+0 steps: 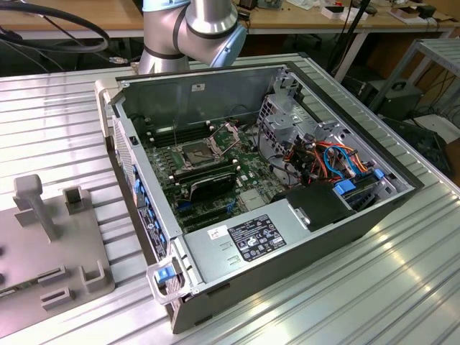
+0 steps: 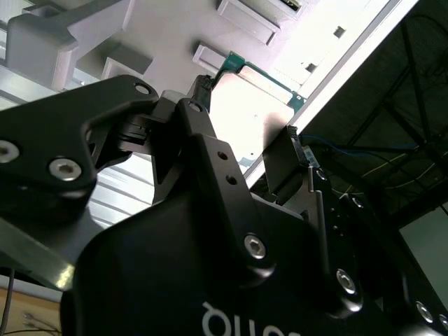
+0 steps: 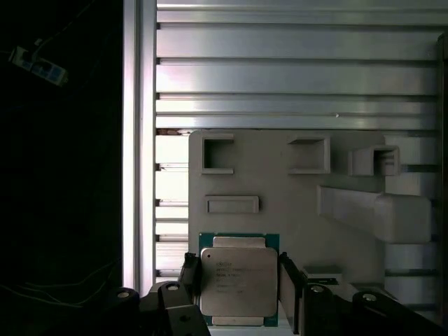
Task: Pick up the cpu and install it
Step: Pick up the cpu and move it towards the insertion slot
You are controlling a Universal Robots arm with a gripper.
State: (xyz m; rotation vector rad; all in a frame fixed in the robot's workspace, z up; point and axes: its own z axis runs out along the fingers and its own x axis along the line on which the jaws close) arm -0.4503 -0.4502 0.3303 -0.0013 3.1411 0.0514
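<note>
Silvery-grey cpu [image 3: 238, 283] is clamped by two opposite edges in the black gripper [image 3: 236, 271], a pale plate [image 3: 280, 189] behind it.

A ribbed metal table [image 1: 402, 287] stands before cluttered wooden workbenches [image 1: 122, 18].

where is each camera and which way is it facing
Exterior view: off the arm, looking down into the open grey computer case on the ribbed aluminium table; the arm's silver joint shows.
First wrist view: on the wrist, looking along the black gripper at the square silver-topped cpu, grey fixture plate behind.
Second wrist view: beside the gripper, looking past it.
Both wrist views share gripper, cpu, plate.
</note>
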